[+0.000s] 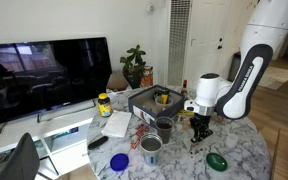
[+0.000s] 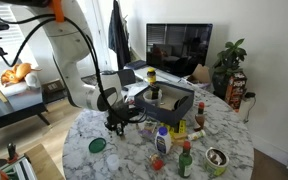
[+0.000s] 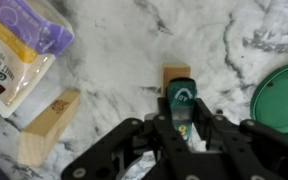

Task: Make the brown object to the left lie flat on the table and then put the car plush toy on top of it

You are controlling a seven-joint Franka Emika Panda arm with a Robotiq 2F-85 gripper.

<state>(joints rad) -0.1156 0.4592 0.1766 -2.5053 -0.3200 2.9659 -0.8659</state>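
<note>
Marble desk [image 3: 114, 45]: fingers [image 3: 149, 135] narrowed on the car [image 3: 181, 98], placing step in hand; next move calls for releasing it onto the flat-lying block [image 3: 49, 127].

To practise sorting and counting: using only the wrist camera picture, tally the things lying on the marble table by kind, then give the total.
Wooden blocks: 2
Green toy: 1
Green round lid: 1
Printed bag: 1
Total: 5
</note>
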